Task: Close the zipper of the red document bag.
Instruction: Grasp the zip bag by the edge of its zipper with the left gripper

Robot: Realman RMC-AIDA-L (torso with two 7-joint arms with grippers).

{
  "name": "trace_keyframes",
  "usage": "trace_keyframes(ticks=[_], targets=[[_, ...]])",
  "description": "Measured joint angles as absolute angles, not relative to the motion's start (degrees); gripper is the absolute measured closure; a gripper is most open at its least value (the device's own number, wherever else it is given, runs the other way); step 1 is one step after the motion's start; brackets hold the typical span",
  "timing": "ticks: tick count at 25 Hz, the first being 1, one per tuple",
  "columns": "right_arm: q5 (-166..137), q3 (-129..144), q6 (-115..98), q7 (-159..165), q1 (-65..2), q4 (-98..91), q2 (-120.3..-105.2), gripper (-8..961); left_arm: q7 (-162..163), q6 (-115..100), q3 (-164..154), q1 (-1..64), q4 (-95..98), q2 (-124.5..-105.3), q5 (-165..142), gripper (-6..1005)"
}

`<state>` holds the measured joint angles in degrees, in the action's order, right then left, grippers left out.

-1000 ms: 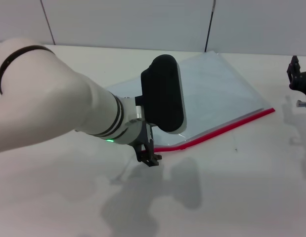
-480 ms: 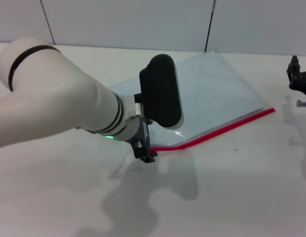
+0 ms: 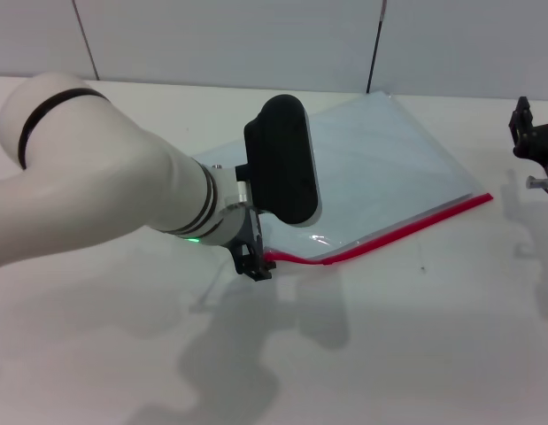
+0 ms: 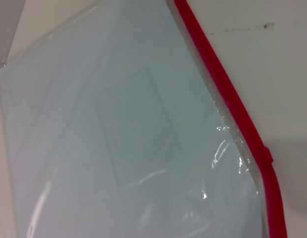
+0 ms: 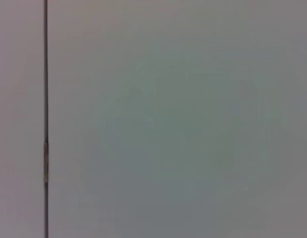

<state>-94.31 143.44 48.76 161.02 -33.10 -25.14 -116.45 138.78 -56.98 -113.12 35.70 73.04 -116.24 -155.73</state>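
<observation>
Zipper of the red document bag risked buckling if the left gripper, finger state unreadable, dragged instead of pinching its near end.

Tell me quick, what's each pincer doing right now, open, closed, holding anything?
Left pincer: at the zipper's near end on the red document bag; open or closed cannot be told.
Right pincer: parked at the table's right edge; part open, holding nothing.
</observation>
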Motion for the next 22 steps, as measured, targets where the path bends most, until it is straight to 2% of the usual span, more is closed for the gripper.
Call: trace_keyframes(ticks=[2, 13, 22], targets=[[-94.3, 143.4, 48.4, 161.0, -33.3, -25.0, -116.45, 422, 138.8, -56.5, -113.1, 35.7, 72.9, -116.26, -155.8, 157], [-94.3, 143.4, 47.7, 161.0, -33.4, -25.0, -116.45, 423, 138.9, -53.0, -113.3, 35.8, 71.1, -116.28, -156.3, 508], [-94.3, 143.4, 47.7, 161.0, -33.5, -25.1, -116.45, 424, 138.9, -49.3, -113.3, 35.8, 69.3, -116.28, -156.3, 560]])
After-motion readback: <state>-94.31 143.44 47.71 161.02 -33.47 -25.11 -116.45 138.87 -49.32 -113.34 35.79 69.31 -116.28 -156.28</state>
